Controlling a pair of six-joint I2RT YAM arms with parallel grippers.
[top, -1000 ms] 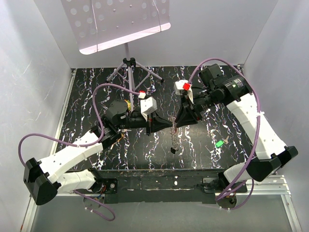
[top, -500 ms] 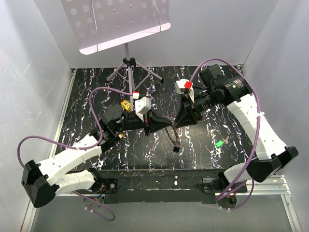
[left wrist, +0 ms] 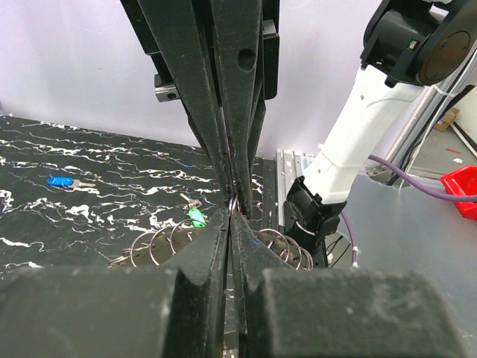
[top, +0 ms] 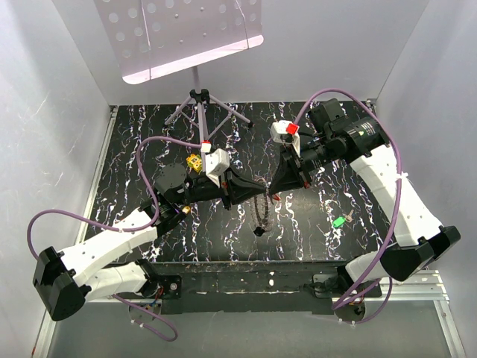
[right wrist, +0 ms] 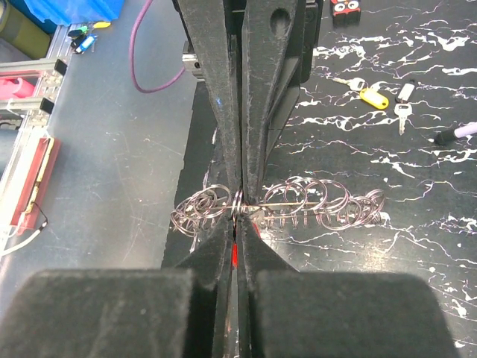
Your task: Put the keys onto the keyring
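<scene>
My left gripper and right gripper meet tip to tip above the table's middle. Between them is the keyring, a small steel ring on a long chain of linked rings that hangs in the air above the table. In the left wrist view my left gripper is shut on the keyring. In the right wrist view my right gripper is shut at the ring with a red key head pinched between its fingers. A green key lies at the right; it also shows in the left wrist view, along with a blue key.
A yellow dotted block sits by the left wrist. A music stand's tripod stands at the back. A yellow-headed key and a white-headed key lie on the marbled table.
My left gripper has moved up a little. The hanging ring chain has swung, its lower end moving left. The yellow block has come more fully into view.
</scene>
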